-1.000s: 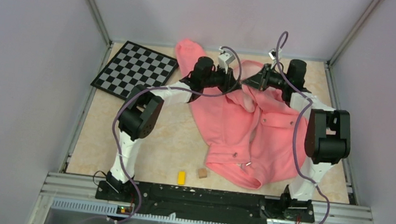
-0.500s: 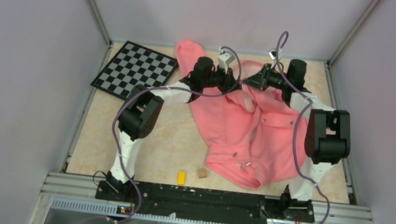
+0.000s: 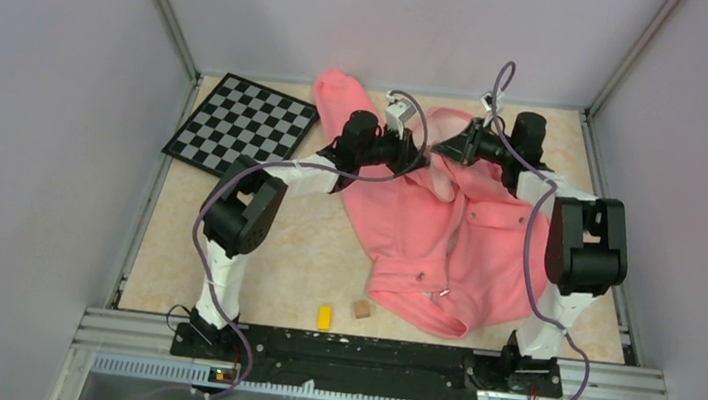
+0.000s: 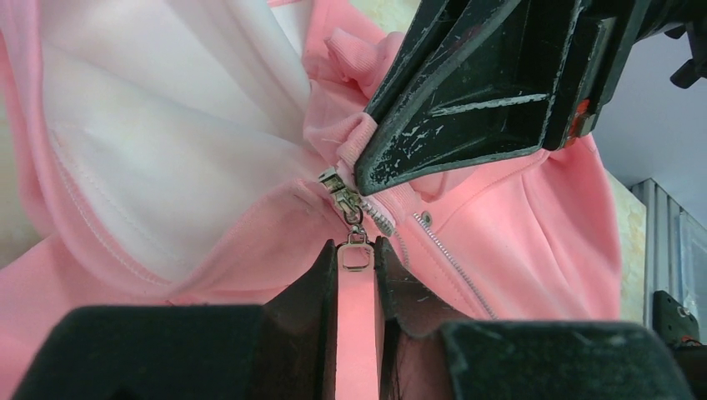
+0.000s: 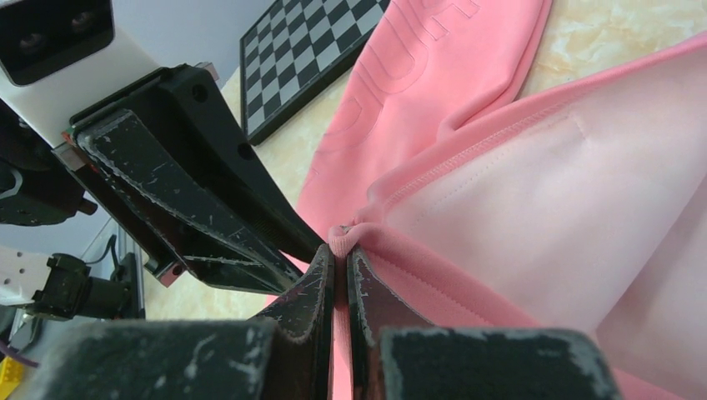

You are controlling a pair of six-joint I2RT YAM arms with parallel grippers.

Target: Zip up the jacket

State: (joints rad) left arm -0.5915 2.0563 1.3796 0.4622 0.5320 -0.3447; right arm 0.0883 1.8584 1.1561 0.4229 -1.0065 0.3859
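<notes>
the metal zipper pull [image 4: 355, 256] was pinched in the left end effector [image 3: 425, 152]; the edge of the salmon-pink jacket [image 3: 447, 231] was clamped in the right end effector [image 5: 341, 252], just beside it.

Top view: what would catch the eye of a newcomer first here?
A pink jacket sprawls across the table's right half. At its far end both hands meet: the left hand pinches the zipper pull, and the right hand clamps the jacket beside it.

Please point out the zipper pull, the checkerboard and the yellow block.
zipper pull [image 4: 356, 255], left wrist view, its metal loop.
checkerboard [image 3: 243, 125], top external view, its middle.
yellow block [image 3: 325, 316], top external view, its top face.
</notes>
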